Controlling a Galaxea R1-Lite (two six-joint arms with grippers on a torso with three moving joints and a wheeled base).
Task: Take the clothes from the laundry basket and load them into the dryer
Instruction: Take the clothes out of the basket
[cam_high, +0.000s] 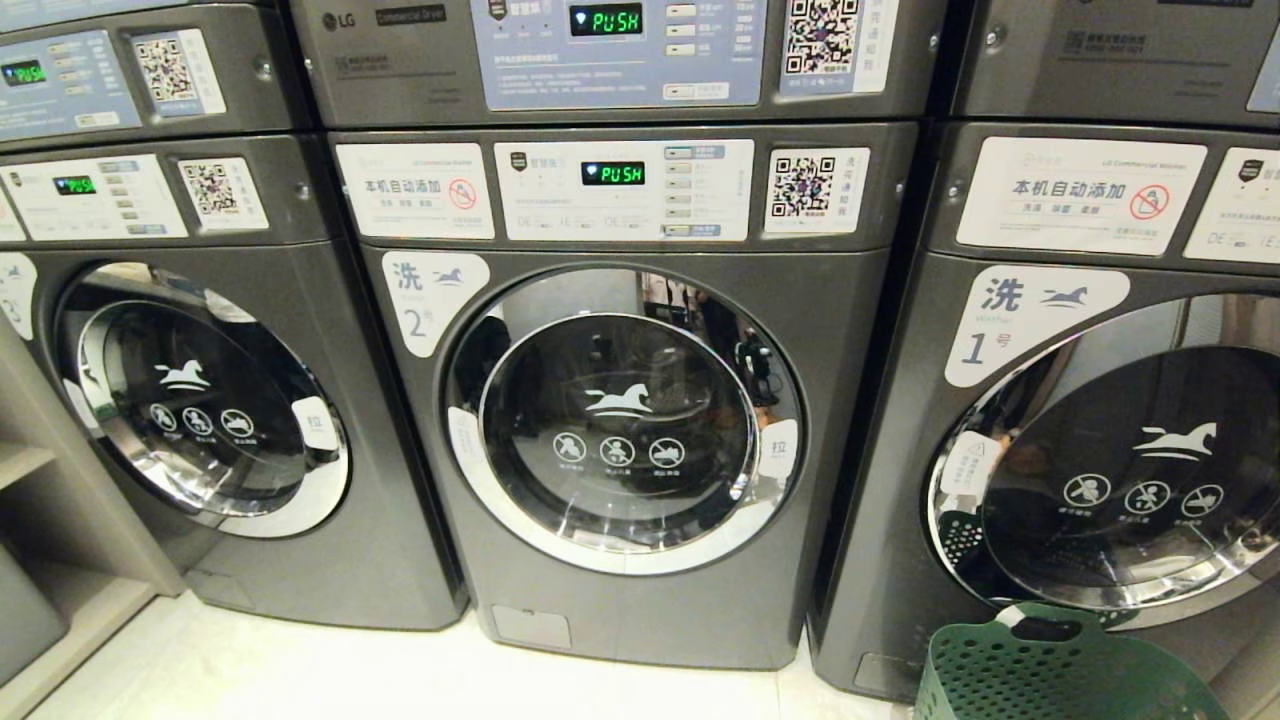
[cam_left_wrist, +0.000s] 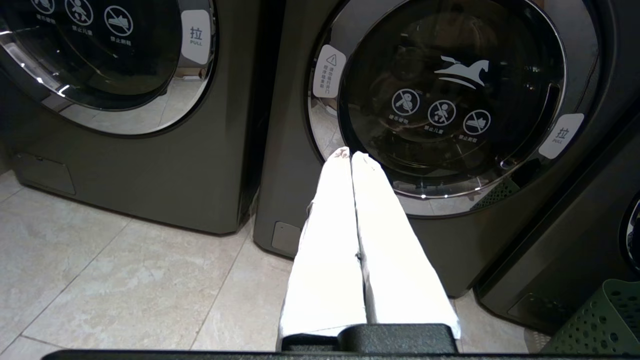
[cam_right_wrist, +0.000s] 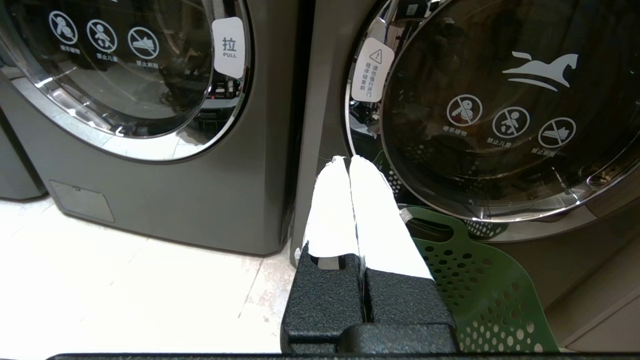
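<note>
Both end effectors are clenched and empty: left end effector (cam_left_wrist: 351, 155) and right end effector (cam_right_wrist: 348, 159) (white-wrapped fingers pressed together) touch nothing, the right short of the green laundry basket (cam_right_wrist: 480, 295).

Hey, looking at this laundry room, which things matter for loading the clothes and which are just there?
For the job:
green laundry basket
upper machine marked Commercial Dryer
left gripper, shut
right gripper, shut

Just there:
washer 2
washer 1
left-hand washer
side shelf
</note>
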